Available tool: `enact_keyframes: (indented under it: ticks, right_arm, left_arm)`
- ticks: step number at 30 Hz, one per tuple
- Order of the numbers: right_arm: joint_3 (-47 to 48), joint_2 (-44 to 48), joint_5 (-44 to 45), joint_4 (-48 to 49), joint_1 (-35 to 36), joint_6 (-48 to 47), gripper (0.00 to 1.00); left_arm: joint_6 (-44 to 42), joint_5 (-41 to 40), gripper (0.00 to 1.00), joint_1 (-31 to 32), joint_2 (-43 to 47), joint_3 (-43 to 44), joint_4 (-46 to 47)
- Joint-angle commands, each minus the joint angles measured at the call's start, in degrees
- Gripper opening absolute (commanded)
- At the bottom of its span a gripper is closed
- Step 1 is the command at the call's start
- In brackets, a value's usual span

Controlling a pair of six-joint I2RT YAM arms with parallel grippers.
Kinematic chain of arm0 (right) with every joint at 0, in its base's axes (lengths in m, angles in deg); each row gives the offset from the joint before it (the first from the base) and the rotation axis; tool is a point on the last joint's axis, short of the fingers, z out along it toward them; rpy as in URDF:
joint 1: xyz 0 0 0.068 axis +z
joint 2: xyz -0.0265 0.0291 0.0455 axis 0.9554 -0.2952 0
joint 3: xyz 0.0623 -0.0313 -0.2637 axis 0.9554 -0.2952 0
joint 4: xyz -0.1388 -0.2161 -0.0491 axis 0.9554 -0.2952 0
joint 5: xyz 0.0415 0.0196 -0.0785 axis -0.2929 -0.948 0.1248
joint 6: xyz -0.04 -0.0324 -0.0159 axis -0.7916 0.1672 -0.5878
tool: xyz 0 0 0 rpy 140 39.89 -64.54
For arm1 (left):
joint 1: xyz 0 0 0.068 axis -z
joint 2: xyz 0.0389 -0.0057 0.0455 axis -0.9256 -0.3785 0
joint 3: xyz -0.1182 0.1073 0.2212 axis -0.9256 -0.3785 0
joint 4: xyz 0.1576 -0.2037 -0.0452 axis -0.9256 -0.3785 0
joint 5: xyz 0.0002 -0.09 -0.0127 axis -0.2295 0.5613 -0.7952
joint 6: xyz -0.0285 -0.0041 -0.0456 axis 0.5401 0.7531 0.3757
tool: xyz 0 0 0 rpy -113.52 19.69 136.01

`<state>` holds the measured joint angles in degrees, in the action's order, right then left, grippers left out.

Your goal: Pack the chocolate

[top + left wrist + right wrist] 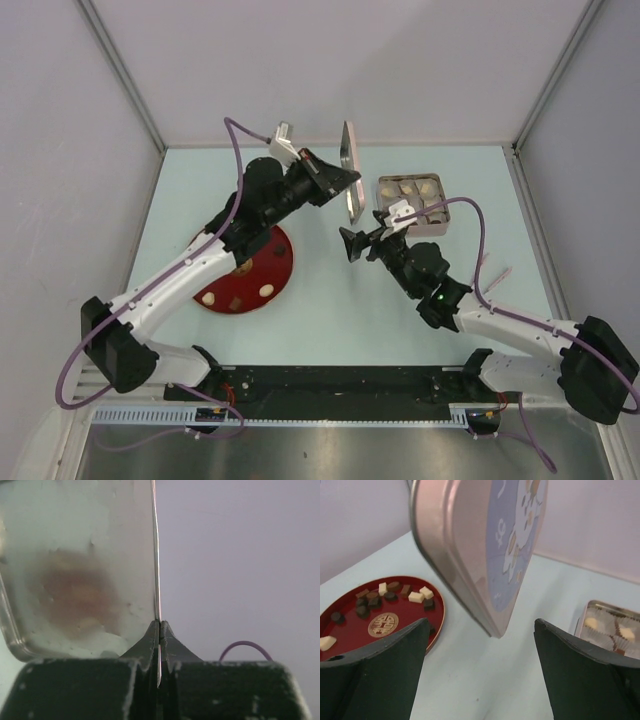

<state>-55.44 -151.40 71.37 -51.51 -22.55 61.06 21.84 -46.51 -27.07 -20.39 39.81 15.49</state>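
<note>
Left gripper [160, 630] clamped tight on edge of pink tin lid [348, 172]; lid upright on edge, raised off pale blue table [330, 310]. Right gripper [481, 623] spread wide, empty, near lid at its 6 o'clock. Chocolate [385, 596]: loose pieces on red plate [278, 262], 8 o'clock of lid; more in paper cups inside open tin [410, 200], lid's 3 o'clock.
</note>
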Motion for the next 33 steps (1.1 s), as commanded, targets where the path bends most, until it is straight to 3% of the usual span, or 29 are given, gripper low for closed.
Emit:
enact_keyframes:
  ticks: [1,14,17,21,24,27,28,30,31,33]
  right_arm:
    - [0.46,-1.49,0.15,11.76,-1.33,-4.31,0.90]
    - [2.57,-4.30,-2.49,15.90,-0.98,-9.06,0.74]
    - [3.18,-4.48,-2.05,15.90,-0.28,-10.81,0.64]
    - [3.71,-3.95,-1.08,15.37,0.52,-13.54,0.40]
    - [3.89,-3.60,0.41,14.76,1.05,-15.56,0.24]
    - [3.89,-3.16,1.90,13.71,1.31,-16.97,0.17]
    - [3.89,-2.99,2.78,13.44,1.40,-18.02,0.15]
    - [3.97,-2.72,3.92,12.74,2.01,-19.34,0.12]
    - [3.97,-2.46,4.88,12.48,2.19,-20.57,0.10]
    - [3.97,-2.28,5.86,11.68,2.54,-21.89,0.09]
  left_arm:
    - [4.98,1.90,0.00,-0.26,3.23,-0.07,5.67]
    - [9.99,3.40,0.00,-0.26,5.07,-2.00,7.07]
    - [10.52,4.01,0.00,-0.26,5.16,-2.00,7.34]
    - [9.03,3.84,0.01,-0.26,5.86,-1.82,5.15]
    - [5.80,2.79,0.08,-0.26,7.00,-1.21,2.00]
    - [0.87,-0.11,0.17,-0.43,8.58,0.54,-4.22]
    - [-0.54,-2.12,0.26,-0.61,8.85,1.33,-6.44]
    - [-4.32,-3.89,0.35,-1.22,9.55,2.74,-12.57]
    - [-5.46,-4.68,0.49,-1.48,10.25,3.70,-14.26]
    - [-7.84,-5.04,0.65,-2.63,10.61,5.55,-19.17]
